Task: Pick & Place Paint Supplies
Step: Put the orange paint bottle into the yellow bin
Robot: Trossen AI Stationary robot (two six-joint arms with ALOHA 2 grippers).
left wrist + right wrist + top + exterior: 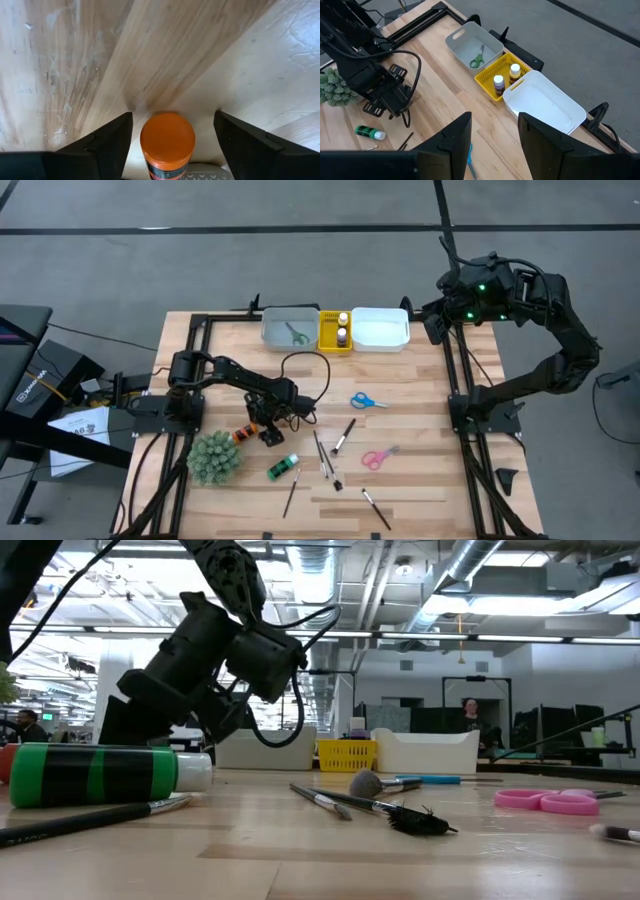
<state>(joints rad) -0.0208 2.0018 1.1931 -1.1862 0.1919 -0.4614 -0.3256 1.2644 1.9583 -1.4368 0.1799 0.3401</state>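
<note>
left claw straddling the orange bottle, ready to close

from left to right on my screens: my left claw [258,430] is down at the table [420,470] beside the spiky plant ball [214,457], fingers [107,145] spread wide and released, with the orange bottle [167,142] lying between them but touching neither. its long axis runs straight back toward my wrist, base end facing out, so i judge the fingers only need to squeeze across its width. the green bottle [283,468] lies just beyond, then the brushes [322,455] and the blue scissors [367,401] and pink scissors [379,456]. my right claw [492,150] waits open, high over the table's far right corner, well away, so the left arm takes this one.
</note>
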